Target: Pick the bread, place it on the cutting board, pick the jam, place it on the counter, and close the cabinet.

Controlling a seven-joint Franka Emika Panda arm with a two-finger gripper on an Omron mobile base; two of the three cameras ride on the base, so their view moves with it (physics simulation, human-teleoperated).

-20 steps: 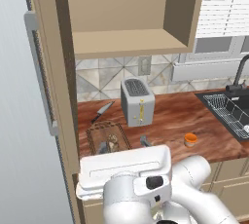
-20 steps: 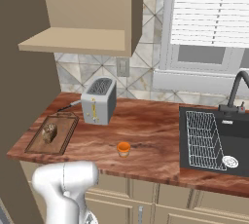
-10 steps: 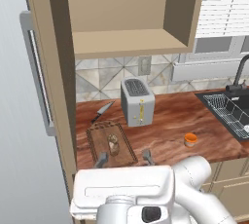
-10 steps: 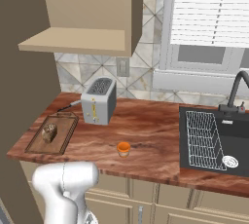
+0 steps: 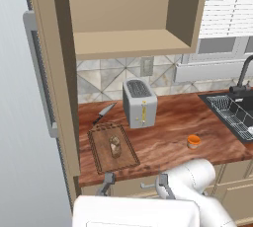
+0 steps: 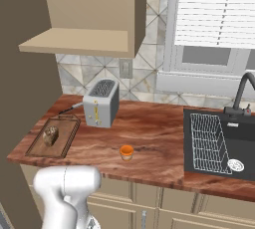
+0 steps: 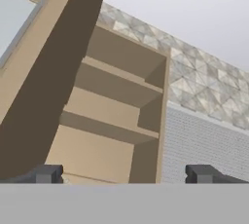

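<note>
The bread (image 5: 115,145) lies on the cutting board (image 5: 101,158), which rests flat at the left end of the bench (image 5: 168,137). A knife (image 5: 105,112) lies just behind the board, and a silver toaster (image 5: 139,102) stands to the board's right. The jam (image 5: 193,141) sits upright on the bench, well apart from the board, between the toaster and the black sink (image 5: 236,115). Above, the cabinet (image 5: 133,46) stands open, its door (image 5: 49,73) swung out to the left with the long bar handle (image 5: 40,73) showing. The gripper (image 5: 134,186) hangs low in front of the bench, its 2 fingers spread wide with nothing between them; the hand view looks up into the cabinet's shelves (image 7: 112,121).
</note>
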